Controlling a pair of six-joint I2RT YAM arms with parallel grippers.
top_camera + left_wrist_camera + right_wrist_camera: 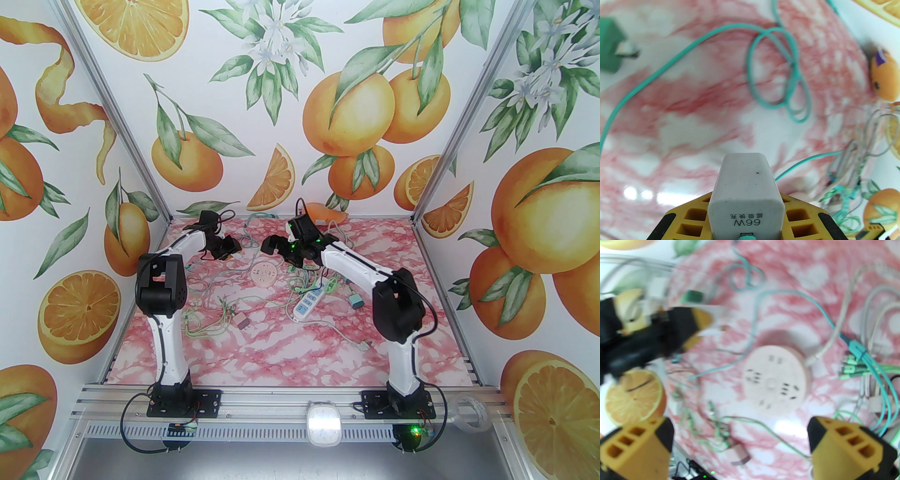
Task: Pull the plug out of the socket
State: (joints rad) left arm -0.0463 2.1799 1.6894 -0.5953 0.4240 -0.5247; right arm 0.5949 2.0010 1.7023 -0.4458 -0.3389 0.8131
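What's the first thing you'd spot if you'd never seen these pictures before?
The giant painted oranges on the walls all around jump out first. Next comes the pink marbled table with its tangle of cables and the round pink socket in the middle. Close up, the left gripper has its jaws shut on a white plug, while the right gripper hangs open over the socket.

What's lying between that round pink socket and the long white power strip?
A tangle of thin green and grey cables, seen from the top camera.
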